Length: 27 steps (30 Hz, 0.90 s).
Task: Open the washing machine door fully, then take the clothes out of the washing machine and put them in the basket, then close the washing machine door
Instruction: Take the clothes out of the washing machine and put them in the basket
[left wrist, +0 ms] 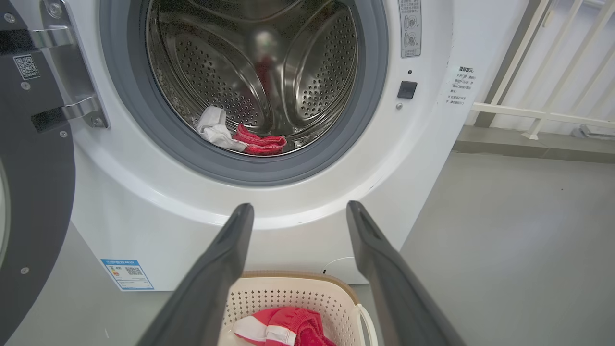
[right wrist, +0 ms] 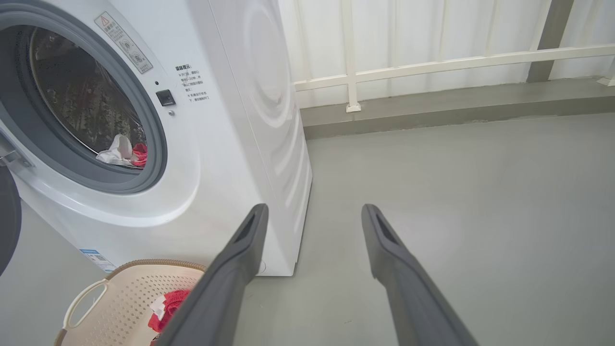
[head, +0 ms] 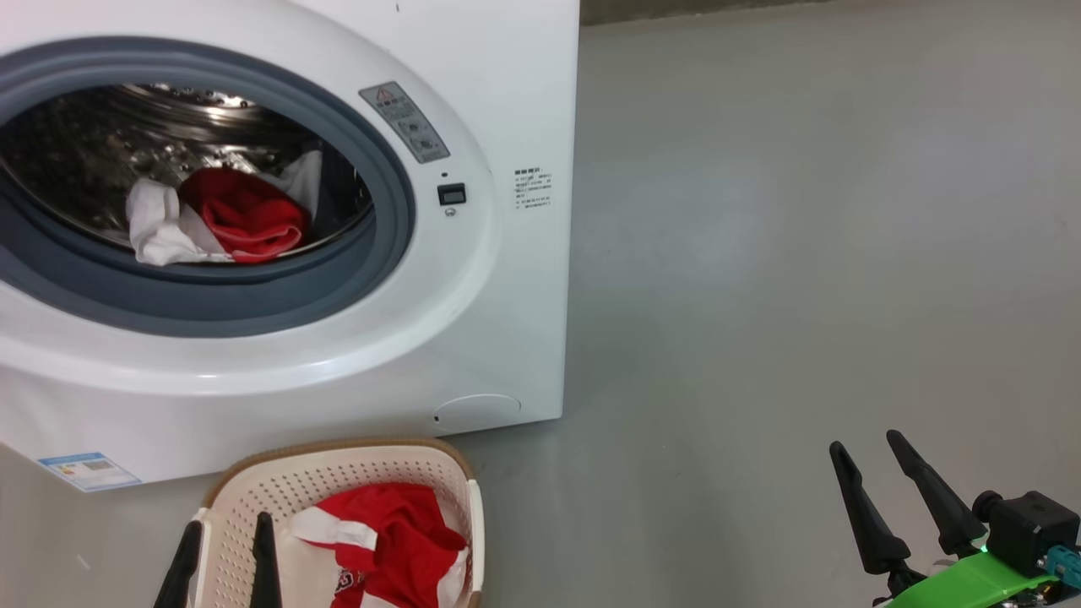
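Grey floor (head: 802, 253), washing machine door (left wrist: 38, 182) open, clothes (head: 245, 215) in drum (left wrist: 312, 62) and basket (head: 338, 460)

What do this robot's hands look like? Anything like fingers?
Each is a two-pronged claw. The right gripper has long matte black fingers tapering to blunt tips, on a bright green wrist piece carrying a black boxy block and a teal plug. The left gripper has the same dark fingers, each grooved near its tip.

The washer (head: 507, 279) is white with a grey ring (head: 253, 300); clothes (head: 245, 215) are red and white; the basket (head: 279, 490) is cream, perforated, brown-rimmed.
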### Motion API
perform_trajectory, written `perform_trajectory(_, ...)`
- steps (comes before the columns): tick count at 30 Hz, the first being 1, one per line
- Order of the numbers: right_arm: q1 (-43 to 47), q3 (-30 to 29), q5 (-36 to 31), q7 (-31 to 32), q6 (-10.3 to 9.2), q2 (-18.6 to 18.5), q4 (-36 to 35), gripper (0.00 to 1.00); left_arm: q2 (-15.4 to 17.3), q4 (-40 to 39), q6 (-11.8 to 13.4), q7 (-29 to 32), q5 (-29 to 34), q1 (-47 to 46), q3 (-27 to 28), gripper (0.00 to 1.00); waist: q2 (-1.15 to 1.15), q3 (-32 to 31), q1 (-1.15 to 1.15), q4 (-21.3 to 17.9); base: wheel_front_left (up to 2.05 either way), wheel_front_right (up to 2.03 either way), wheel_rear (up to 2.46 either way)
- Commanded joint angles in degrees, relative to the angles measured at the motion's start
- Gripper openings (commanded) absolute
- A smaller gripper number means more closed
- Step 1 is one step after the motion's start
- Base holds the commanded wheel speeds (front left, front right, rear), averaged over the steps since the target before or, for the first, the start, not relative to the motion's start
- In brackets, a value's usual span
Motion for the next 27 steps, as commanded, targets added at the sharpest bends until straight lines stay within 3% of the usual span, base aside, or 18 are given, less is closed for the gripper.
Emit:
perform_trajectory(1, -0.9, 0.9, 0.4, -0.4, 0.36, -0.9, -1.5, 1.00, 0.5, -0.6, -0.4, -0.3, 0.1, -2.6, 2.0, 1.00, 0.00, 1.1, 0.00, -0.1, 0.00, 0.00, 0.00)
perform_trajectory(7, -2.0, 0.8, 0.4, -0.4, 0.36, -0.5, -1.8, 1.00, 0.9, 1.6, -1.7, -0.3, 2.6, -7.7, 2.1, 1.00, 0.00, 4.1, 0.00, -0.2, 0.00, 0.00, 0.00)
perform_trajectory(14, -4.5, 1.5, 0.3, -0.4, 0.36, 0.4, -1.6, 1.00, 4.8, 9.4, -3.2, -0.3, 5.2, -19.2, 0.2, 1.00, 0.00, 7.0, 0.00, -0.6, 0.00, 0.00, 0.00)
perform_trajectory(27, -8.6, 2.3, 0.4, -0.4, 0.36, 1.7, -2.1, 1.00, 12.1, 28.1, -2.3, 5.7, 11.8, -46.0, -4.7, 1.00, 0.00, 13.9, 0.00, -1.8, 0.00, 0.00, 0.00)
